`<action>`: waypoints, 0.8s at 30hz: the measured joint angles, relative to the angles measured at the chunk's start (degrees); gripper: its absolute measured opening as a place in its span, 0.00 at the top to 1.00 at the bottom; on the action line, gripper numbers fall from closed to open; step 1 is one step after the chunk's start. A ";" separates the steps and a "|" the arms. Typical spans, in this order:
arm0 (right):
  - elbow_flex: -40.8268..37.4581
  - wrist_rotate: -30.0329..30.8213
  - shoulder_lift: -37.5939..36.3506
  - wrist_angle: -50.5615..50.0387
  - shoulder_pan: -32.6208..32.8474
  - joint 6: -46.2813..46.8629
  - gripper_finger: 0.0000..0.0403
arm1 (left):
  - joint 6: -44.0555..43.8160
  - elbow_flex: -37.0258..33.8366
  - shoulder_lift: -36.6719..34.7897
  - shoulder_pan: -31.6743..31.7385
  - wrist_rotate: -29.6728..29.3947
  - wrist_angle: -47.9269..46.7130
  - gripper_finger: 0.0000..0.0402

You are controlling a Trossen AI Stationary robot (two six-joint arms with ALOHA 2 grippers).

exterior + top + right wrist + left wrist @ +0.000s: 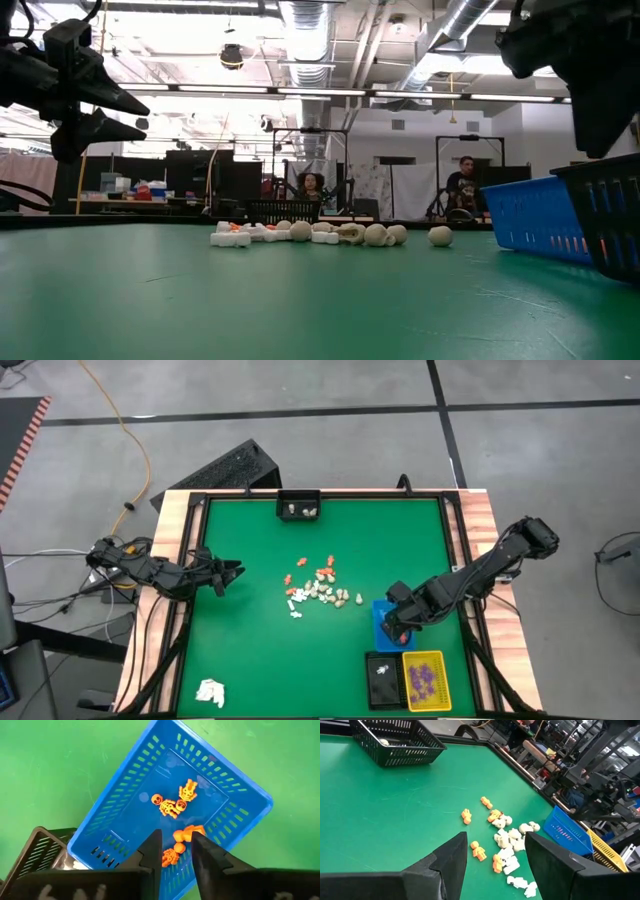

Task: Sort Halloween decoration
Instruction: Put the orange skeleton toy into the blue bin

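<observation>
Decorations: a loose pile [318,591] lies mid-mat — orange pieces on the side toward the far black basket, cream ones nearer the right arm, white ones mostly at the left and near side. Several orange figures [172,806] lie inside the blue tray [125,795]; purple pieces [423,680] fill the yellow tray [441,660].
Right gripper: it [177,851] hangs over the blue tray, fingers a narrow gap apart. Orange pieces show in and just beyond that gap, lying on the tray floor; the fingers hold nothing that can be made out.
Right arm: it reaches in from the table's right edge, slanting down to the tray, with the gripper [395,626] pointing down into it.
Pile to right gripper: well apart — the pile sits toward the middle, the blue tray at its right.
Left gripper: it [233,572] is held above the mat's left side, fingers part open and empty, aimed toward the pile, which is near but not touched.
Trays: blue, then a black tray [382,680] and the yellow one side by side at the near right.
Far basket: a black basket [298,506] sits at the mat's far edge, with small pale things inside.
Paper wad: a white wad [210,692] lies at the near left corner.
Mat: green [250,650], wood-framed.
</observation>
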 joint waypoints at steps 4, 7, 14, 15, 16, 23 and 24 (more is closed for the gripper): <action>0.00 3.85 -0.01 6.73 -1.92 -3.32 0.72 | 0.42 0.00 0.00 0.00 0.00 0.02 0.53; 0.00 12.09 -0.01 14.87 -4.96 -6.87 0.72 | 0.50 0.00 0.00 0.00 -0.07 0.02 0.53; 0.02 24.31 0.76 30.55 -15.14 -19.26 0.72 | 0.40 0.00 0.00 0.00 0.02 0.02 0.53; 0.04 24.69 1.22 32.53 -16.51 -21.19 0.72 | 0.07 0.00 0.00 0.01 0.16 0.03 0.53; 0.04 25.01 2.12 34.23 -17.74 -22.88 0.72 | -0.13 0.00 0.00 0.02 0.26 0.04 0.53; 1.52 23.09 13.19 44.88 -25.22 -30.01 0.73 | -0.69 0.00 0.01 0.00 0.34 0.06 0.53; 2.35 22.84 14.94 44.61 -25.94 -30.16 0.73 | -0.95 0.00 0.00 0.02 0.33 0.09 0.53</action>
